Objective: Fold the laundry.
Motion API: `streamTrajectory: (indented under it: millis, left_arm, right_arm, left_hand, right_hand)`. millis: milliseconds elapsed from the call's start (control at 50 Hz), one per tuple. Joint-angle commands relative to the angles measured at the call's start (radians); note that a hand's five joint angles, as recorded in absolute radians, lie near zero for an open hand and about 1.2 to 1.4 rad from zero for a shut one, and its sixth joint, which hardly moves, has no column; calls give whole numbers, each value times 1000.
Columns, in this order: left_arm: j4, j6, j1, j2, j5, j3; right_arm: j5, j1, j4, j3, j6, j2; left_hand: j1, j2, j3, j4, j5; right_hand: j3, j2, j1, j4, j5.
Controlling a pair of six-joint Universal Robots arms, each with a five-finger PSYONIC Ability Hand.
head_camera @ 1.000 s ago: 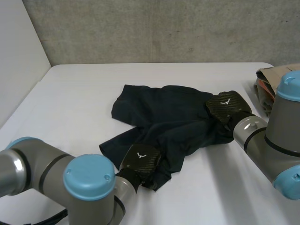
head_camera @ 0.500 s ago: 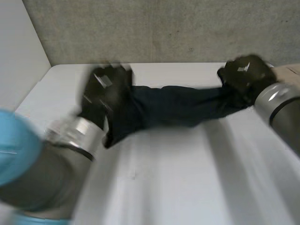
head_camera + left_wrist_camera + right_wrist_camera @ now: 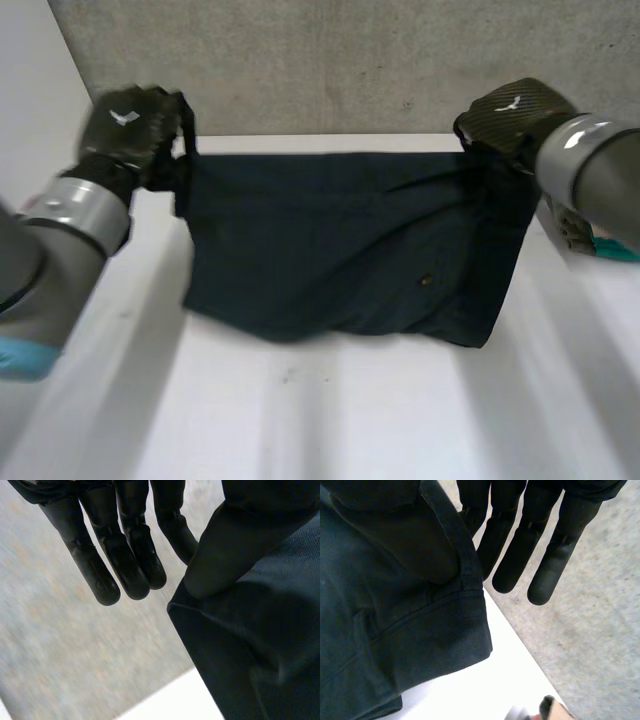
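Dark cloth (image 3: 340, 240) is held up and spread flat between both hands above the white table (image 3: 330, 420). Its lower edge hangs close to the tabletop; can't tell whether it touches. Garment type is unclear. There is a small pale spot (image 3: 424, 281) on it, too small to identify.

The left hand (image 3: 130, 125) is at the cloth's top corner on its own side. In the left wrist view the thumb (image 3: 235, 540) presses down on the cloth corner (image 3: 260, 645) and the fingers (image 3: 127, 545) are straight, beside the cloth edge. It grips the cloth, but the surface under the thumb is hidden by fabric.

The right hand (image 3: 515, 110) is at the opposite top corner. In the right wrist view the thumb (image 3: 405, 535) clamps the hemmed edge (image 3: 395, 645) and the straight fingers (image 3: 515, 555) lie just past the hem. It too grips the cloth, contact point covered.

A brown thing (image 3: 565, 220) at the table's far right is mostly hidden behind the right arm, and a cut-off bit of it (image 3: 555, 710) shows in the right wrist view. A grey wall (image 3: 330, 60) stands behind.
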Motion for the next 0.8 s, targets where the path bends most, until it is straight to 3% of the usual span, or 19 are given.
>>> streamTrajectory:
  millis: [20,120,200,260,320,440,640,800]
  left_arm:
    - [38,-11,-12,-286,2,335]
    - [205,-30,-21,-332,-3,569]
    - [433,-109,-17,-320,-7,650]
    - [576,-167,-15,-311,-23,679]
    - [538,-167,-11,-306,-47,686]
    - [394,-170,-9,-317,-69,588]
    - [338,-162,3,-288,-49,154]
    - [181,-150,-14,-190,2,-158]
  right_arm:
    - [43,20,-241,-211,57,202]
    - [77,31,-605,-317,175,214]
    - [91,26,-869,-305,225,197]
    - [92,29,-942,-279,226,177]
    - [92,31,-916,-268,226,162]
    - [83,32,-700,-242,223,171]
    - [86,39,-354,-54,122,268]
    - [82,72,-284,178,15,294]
  left_hand:
    - [244,198,204,196,225]
    - [244,198,204,196,225]
    - [244,198,204,196,225]
    - [244,198,204,196,225]
    - [244,198,204,196,225]
    - [244,198,204,196,225]
    - [244,198,204,196,225]
    - [244,198,204,196,225]
  right_hand:
    - [203,218,275,195,209]
    - [203,218,275,195,209]
    - [203,218,275,195,209]
    - [203,218,275,195,209]
    - [203,218,275,195,209]
    - [203,218,275,195,209]
    - [203,218,275,195,209]
    - [203,218,275,195,209]
